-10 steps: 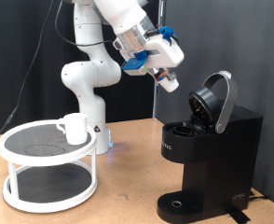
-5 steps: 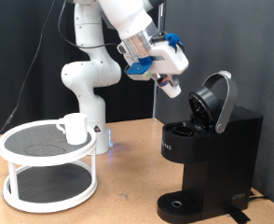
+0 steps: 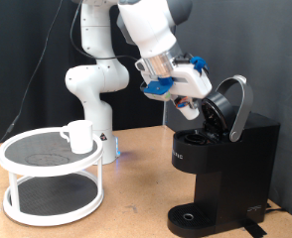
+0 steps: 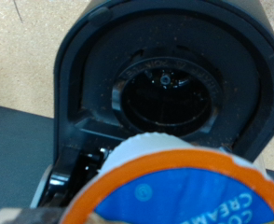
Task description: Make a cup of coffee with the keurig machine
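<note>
Hovering just above the open brew chamber of the boxy matte black keurig machine, my two-finger gripper holds a small white coffee pod with an orange-rimmed blue top between its fingers, angled towards the chamber, I judge, so the pod can drop in. I see the hinged domed lid raised, baring the round holder. My small plain white ceramic cup sits well apart on the white round two-tier tray table, at the exterior view's left.
</note>
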